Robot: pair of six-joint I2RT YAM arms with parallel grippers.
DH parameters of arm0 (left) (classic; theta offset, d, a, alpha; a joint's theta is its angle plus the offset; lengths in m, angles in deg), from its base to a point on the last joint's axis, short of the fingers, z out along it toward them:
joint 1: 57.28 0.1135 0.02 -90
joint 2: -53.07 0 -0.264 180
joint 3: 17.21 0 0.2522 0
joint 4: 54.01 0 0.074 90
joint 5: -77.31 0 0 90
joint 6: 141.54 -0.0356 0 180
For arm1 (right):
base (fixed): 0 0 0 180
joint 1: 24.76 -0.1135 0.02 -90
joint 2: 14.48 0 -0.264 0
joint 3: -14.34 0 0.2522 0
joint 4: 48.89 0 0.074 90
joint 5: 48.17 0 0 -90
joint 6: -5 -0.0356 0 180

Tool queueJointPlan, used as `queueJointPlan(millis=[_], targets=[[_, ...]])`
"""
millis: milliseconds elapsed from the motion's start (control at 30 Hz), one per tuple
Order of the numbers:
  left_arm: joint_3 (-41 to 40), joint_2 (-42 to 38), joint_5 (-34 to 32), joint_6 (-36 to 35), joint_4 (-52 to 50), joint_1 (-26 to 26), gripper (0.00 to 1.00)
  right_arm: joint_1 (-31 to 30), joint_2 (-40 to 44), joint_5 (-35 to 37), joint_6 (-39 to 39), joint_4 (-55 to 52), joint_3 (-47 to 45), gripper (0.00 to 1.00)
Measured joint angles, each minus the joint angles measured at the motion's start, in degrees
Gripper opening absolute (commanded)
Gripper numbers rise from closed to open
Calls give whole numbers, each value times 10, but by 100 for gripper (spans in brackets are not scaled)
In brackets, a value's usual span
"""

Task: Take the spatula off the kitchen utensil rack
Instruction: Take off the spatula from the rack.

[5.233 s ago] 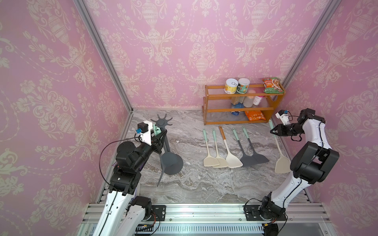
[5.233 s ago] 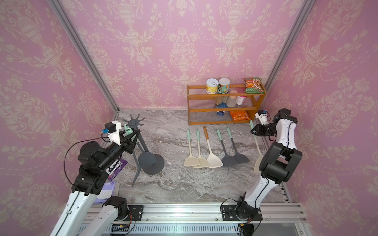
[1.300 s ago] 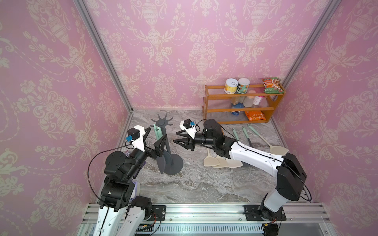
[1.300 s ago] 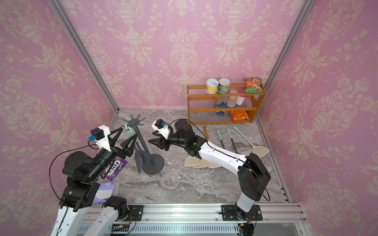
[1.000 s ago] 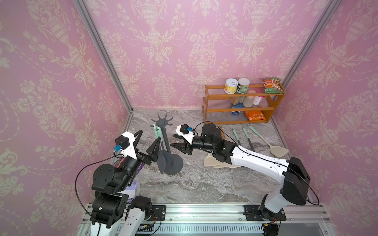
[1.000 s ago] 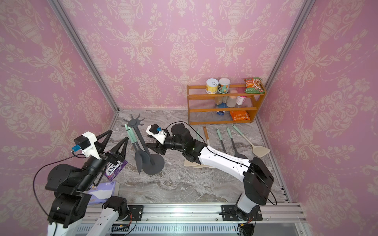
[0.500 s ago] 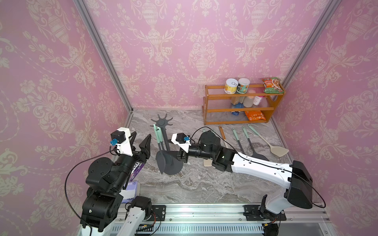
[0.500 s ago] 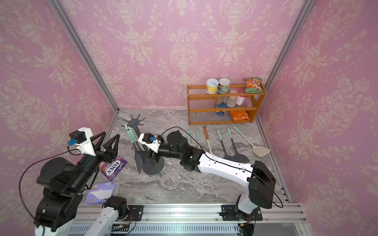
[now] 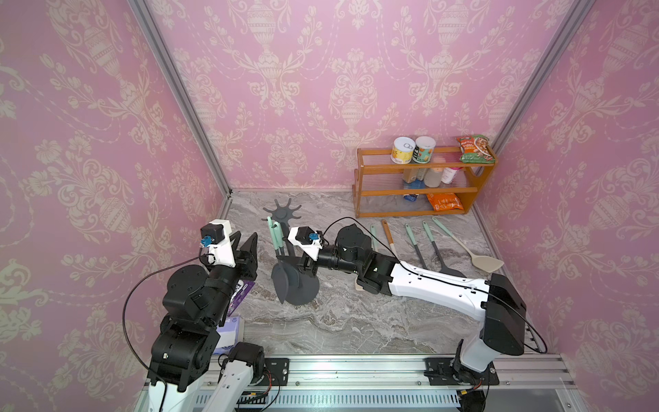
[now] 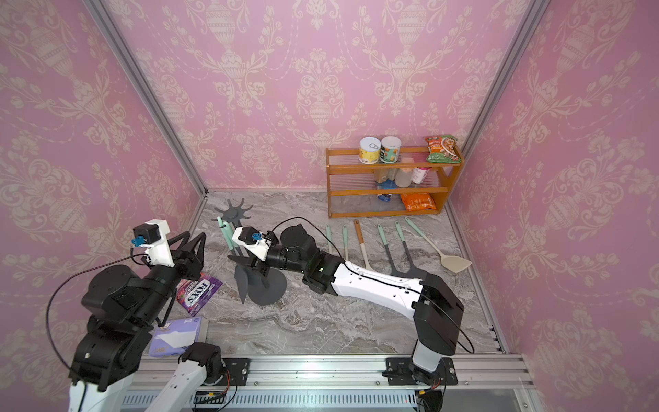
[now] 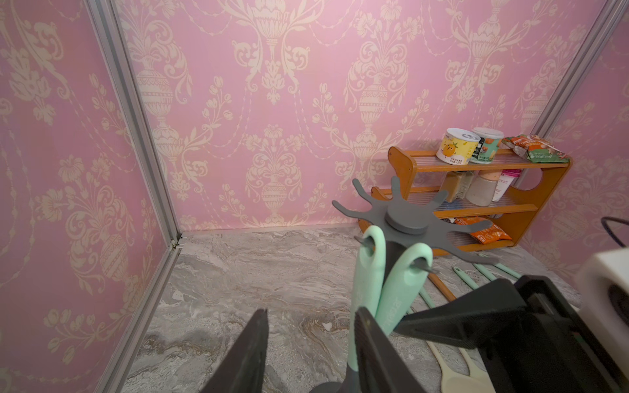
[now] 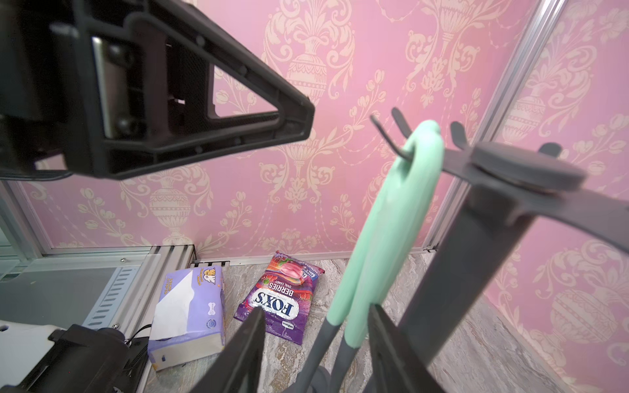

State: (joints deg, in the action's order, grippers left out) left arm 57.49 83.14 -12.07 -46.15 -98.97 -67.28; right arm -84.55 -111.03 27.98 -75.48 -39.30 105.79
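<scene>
- tissue pack [image 10: 178, 335] and FOXS candy bag [image 10: 198, 292]: flat on the bench [image 10: 321, 321] at its left edge, toward the front-left corner, near each other.
- left claw [image 11: 311, 311]: released, nothing between its jaws. It hangs over the left edge, near the rack, clear of it.
- kitchen utensil rack [image 9: 282, 215]: upright on the left half of the bench, roughly midway between the back and front edges.
- spatula [image 9: 280, 281]: on the rack, hanging on the left-edge side of the crown, dark blade down by the disc base.
- mint handles [image 12: 391, 221]: two, side by side on neighbouring hooks. Can't tell which one carries the blade.
- right claw [image 12: 316, 311]: released, not clamped. Its fingers [image 12: 238, 357] straddle the dark shafts just below the mint handles, with a visible gap on one side. Contact on the other side: can't tell.
- loose utensils [image 10: 403, 246]: six in a row on the bench right of the rack, partly hidden by the right arm.
- orange shelf [image 9: 392, 193]: back-right corner, holding cans and snack packs.
</scene>
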Motion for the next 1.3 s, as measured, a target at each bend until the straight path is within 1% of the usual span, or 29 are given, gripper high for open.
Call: queueJointPlan(millis=[133, 267, 400, 533, 700, 767, 933, 1100, 1133, 1300], targets=[[0, 10, 1, 0, 3, 0, 38, 0, 0, 11, 4, 4, 1, 51], [-2, 20, 12, -1, 5, 0, 41, 0, 0, 23, 9, 9, 3, 52], [-3, 24, 37, -9, 7, 0, 42, 0, -5, 34, 10, 32, 4, 53], [-3, 30, 57, -17, 7, 0, 42, 0, -19, 30, 8, 42, 17, 51], [-4, 37, 68, -21, 7, 0, 41, 0, -30, 25, -1, 48, 30, 46], [-4, 38, 71, -22, 8, 0, 41, 0, -30, 25, -5, 49, 31, 41], [-9, 42, 82, -26, 9, 0, 40, 0, -32, 24, -17, 54, 34, 18], [-9, 49, 83, -26, 10, 0, 39, 1, -34, 18, -40, 60, 34, 2], [-10, 49, 83, -26, 11, 0, 39, 2, -34, 18, -42, 60, 34, 0], [-13, 51, 90, -26, 19, 0, 38, 9, -34, 5, -53, 60, 34, 0]])
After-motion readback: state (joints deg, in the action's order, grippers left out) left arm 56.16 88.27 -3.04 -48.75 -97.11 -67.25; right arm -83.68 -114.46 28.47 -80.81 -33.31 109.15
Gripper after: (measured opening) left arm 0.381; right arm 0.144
